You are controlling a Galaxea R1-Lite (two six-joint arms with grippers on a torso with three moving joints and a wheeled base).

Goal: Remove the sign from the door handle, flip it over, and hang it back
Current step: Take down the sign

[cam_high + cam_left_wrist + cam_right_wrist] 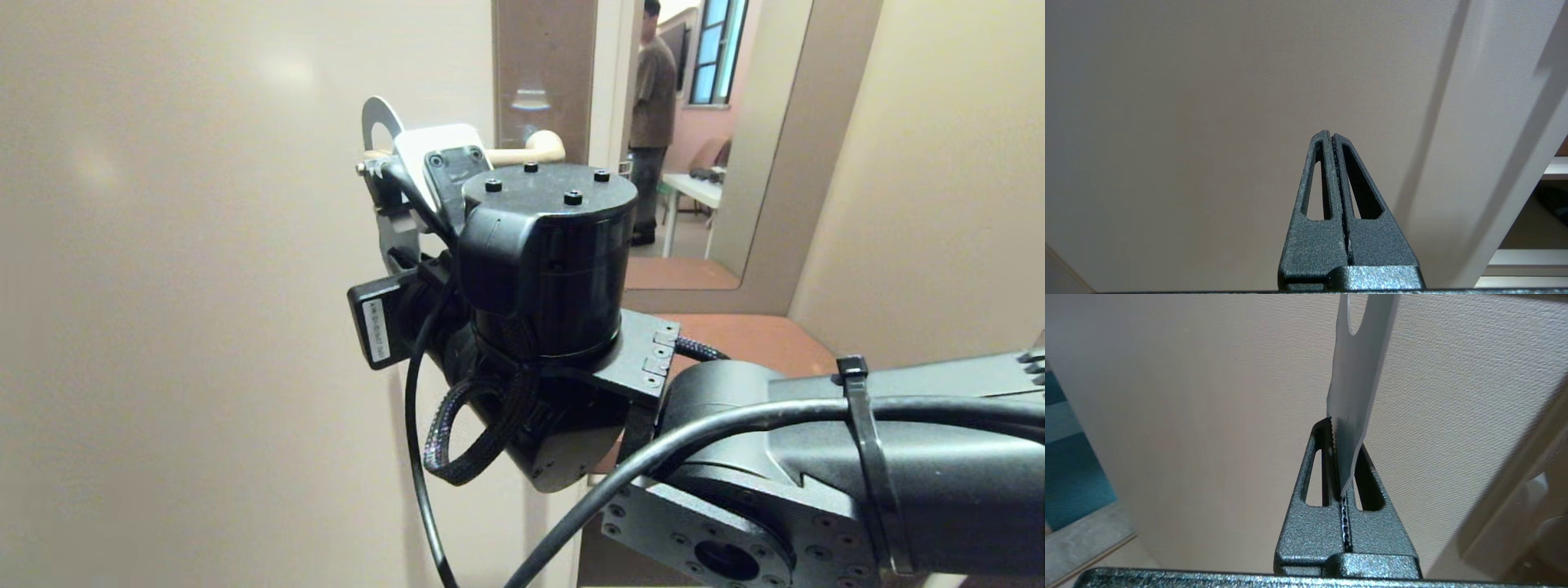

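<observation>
Fingers (1367, 465) of the right gripper (1345, 457) squeeze tight on the sign (1357, 384), its hole at 12 o'clock. Left gripper (1332, 136) is closed, holding nothing.

There is one flat grey-white card sign (1355, 396) with an oval hole, one slim cream lever door handle (522, 152), two black end effectors, the left (1332, 136) and the right (1337, 457), and one person (653, 106) standing in the room beyond.

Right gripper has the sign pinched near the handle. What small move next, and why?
Probably slide the sign along toward the free tip of the door handle. The right gripper is shut on the sign's lower edge, and in the head view the lever appears to pass through its hole, so it seems not yet off.
</observation>
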